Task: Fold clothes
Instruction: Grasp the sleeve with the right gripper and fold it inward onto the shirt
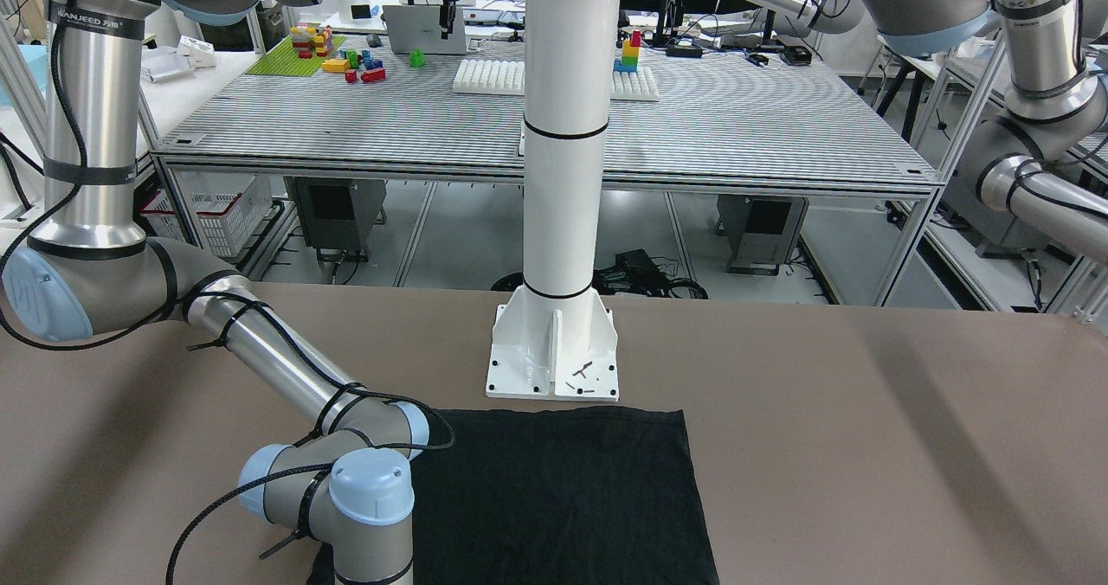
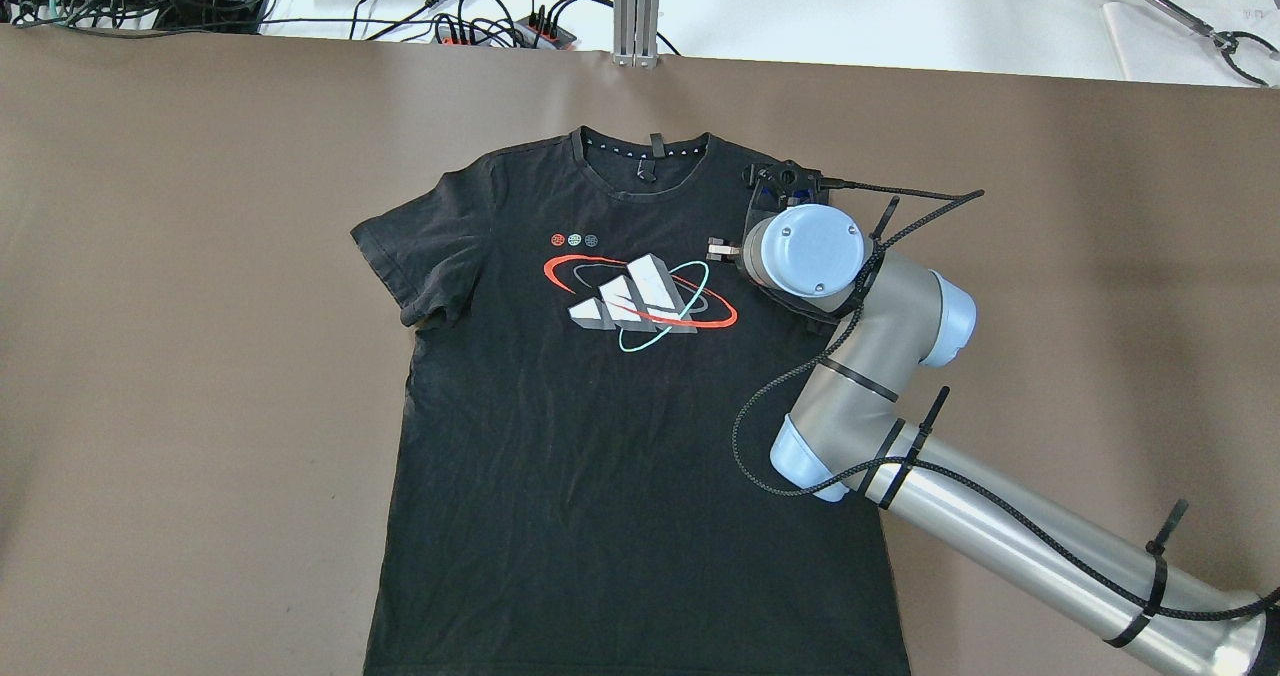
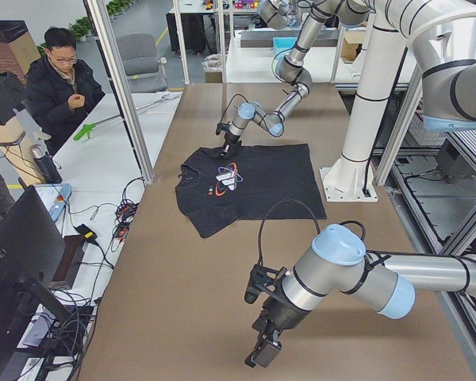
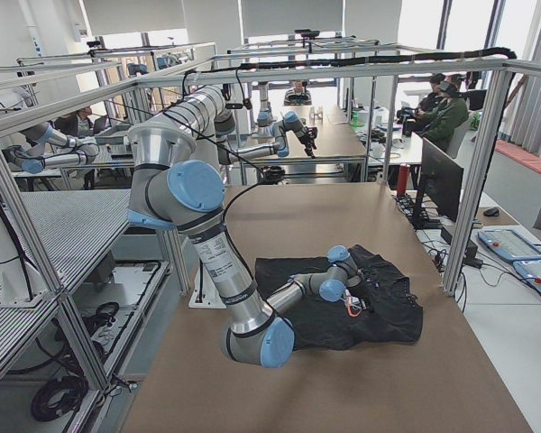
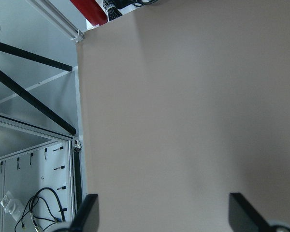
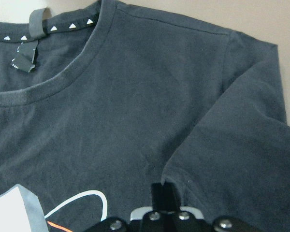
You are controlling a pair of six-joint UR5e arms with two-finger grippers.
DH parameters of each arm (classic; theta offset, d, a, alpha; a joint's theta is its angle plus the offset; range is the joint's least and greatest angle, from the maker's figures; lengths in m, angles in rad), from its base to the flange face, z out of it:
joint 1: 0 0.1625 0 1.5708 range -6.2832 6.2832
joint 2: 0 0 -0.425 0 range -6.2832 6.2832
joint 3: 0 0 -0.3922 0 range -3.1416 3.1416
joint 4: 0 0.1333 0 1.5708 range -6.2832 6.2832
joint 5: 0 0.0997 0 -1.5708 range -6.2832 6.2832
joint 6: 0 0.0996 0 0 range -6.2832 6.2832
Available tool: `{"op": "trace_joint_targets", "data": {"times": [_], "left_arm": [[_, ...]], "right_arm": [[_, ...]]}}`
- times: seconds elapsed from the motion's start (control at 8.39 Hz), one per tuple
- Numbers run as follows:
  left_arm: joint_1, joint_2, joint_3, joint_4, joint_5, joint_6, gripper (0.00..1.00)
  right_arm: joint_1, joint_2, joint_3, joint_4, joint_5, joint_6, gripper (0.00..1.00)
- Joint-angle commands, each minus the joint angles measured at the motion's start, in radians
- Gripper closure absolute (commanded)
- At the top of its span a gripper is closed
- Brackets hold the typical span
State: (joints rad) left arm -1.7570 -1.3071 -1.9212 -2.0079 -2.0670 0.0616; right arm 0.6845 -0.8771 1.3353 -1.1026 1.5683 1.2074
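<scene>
One T-shirt (image 2: 560,436) lies flat, its right sleeve folded inward; the right gripper (image 6: 163,187), fingers pressed together, sits at the right sleeve seam; the left gripper (image 5: 164,215) hangs spread. Next, likely let go of that sleeve.

Black T-shirt (image 2: 530,456) bears red, teal, white logo (image 2: 640,296).
</scene>
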Motion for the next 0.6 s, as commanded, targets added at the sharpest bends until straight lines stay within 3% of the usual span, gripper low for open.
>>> {"op": "trace_joint_targets", "data": {"times": [0.0,0.48], "left_arm": [[-0.001,0.002,-0.001,0.000,0.001,0.000,0.06],[0.001,0.003,0.004,0.000,-0.001,0.006,0.06]], "right_arm": [[-0.020,0.041,-0.050,0.000,-0.042,0.065,0.04],[-0.010,0.032,-0.053,0.003,-0.040,-0.052,0.06]]}}
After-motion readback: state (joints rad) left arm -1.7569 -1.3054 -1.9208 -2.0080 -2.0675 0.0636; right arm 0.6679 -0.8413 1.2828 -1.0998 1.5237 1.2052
